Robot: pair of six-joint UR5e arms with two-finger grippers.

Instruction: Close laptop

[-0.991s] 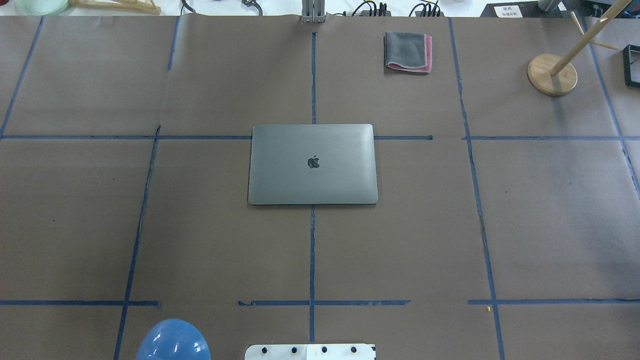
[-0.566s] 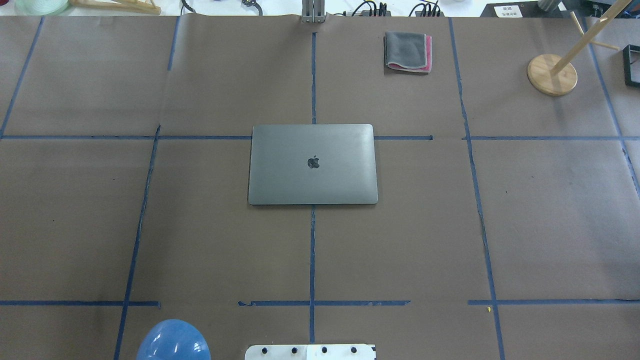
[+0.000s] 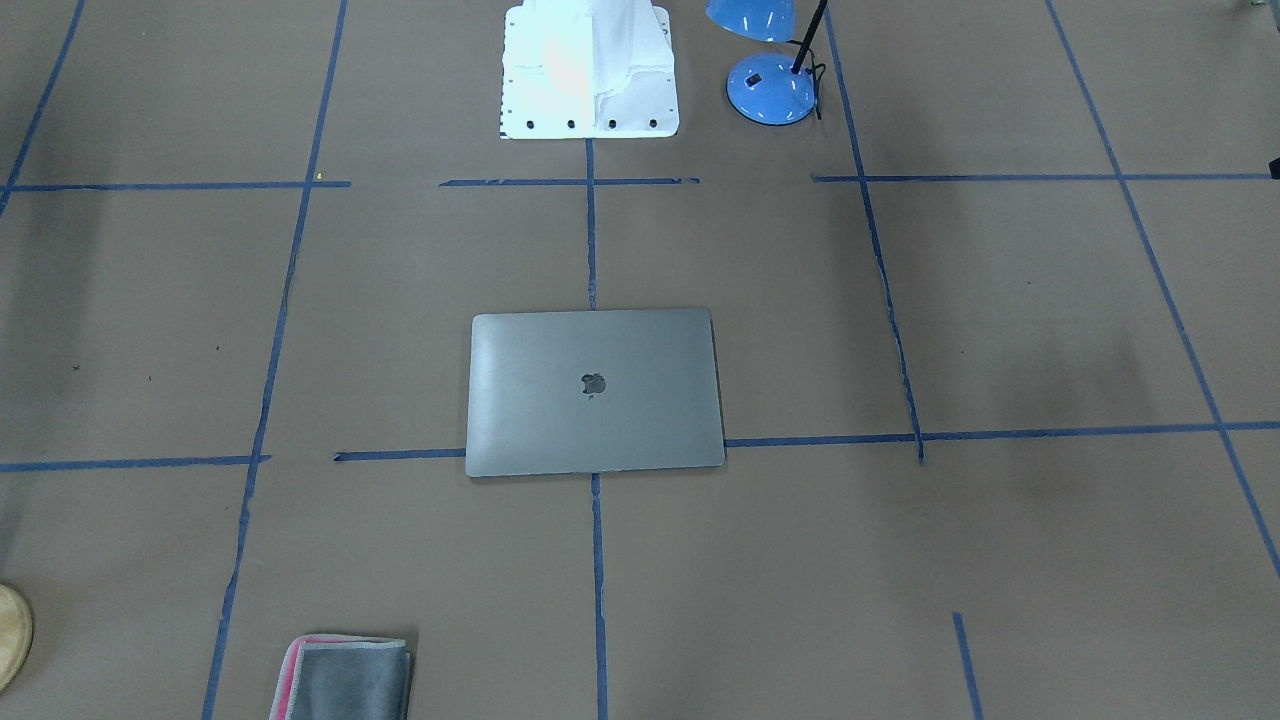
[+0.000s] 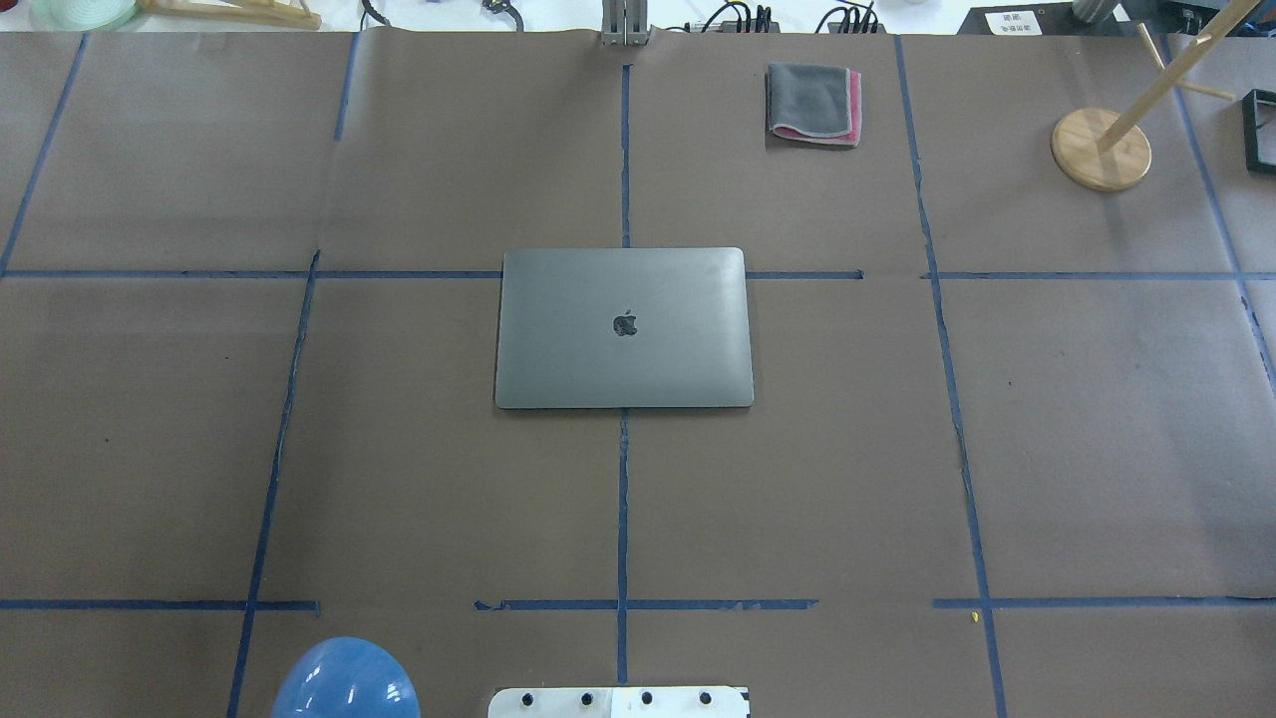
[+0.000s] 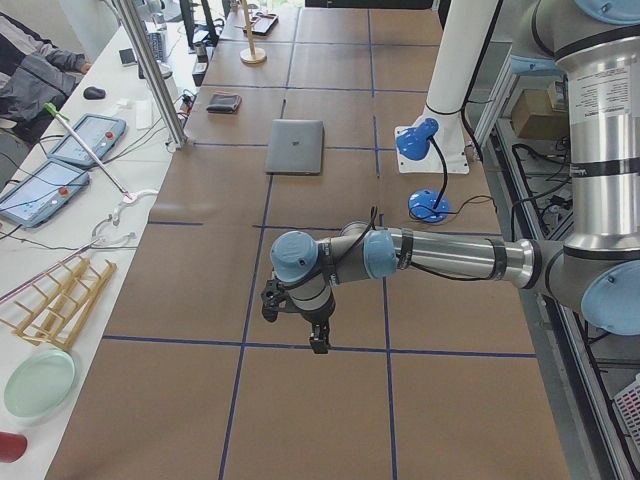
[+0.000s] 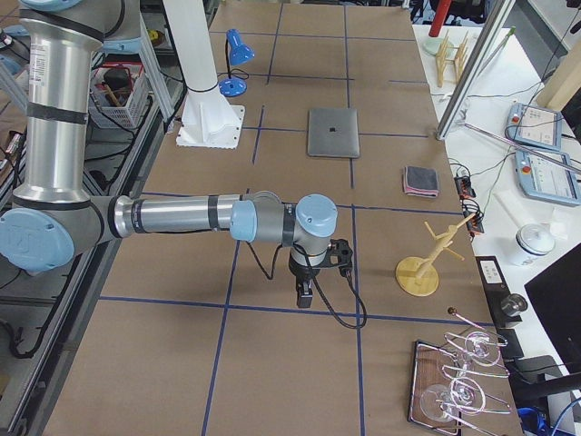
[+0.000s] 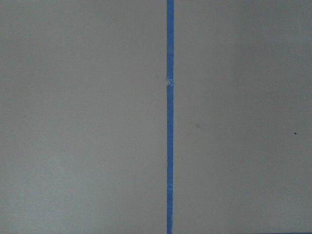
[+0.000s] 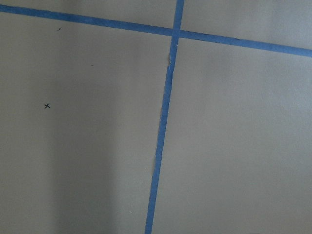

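The slim grey laptop [image 4: 624, 327] lies flat in the middle of the table with its lid down and the dark apple logo facing up; it also shows in the front view [image 3: 594, 392] and both side views [image 5: 296, 146] [image 6: 333, 133]. My left gripper [image 5: 318, 343] hangs over bare paper far from the laptop, toward the table's left end. My right gripper [image 6: 306, 296] hangs over paper toward the right end. Both show only in side views, so I cannot tell if they are open or shut. The wrist views show only brown paper and blue tape.
A folded grey cloth with a pink edge [image 4: 813, 103] lies at the far side. A wooden stand [image 4: 1101, 148] and a black frame [image 4: 1258, 130] are at the far right. A blue lamp [image 4: 346, 680] stands beside the white robot base [image 4: 618, 701].
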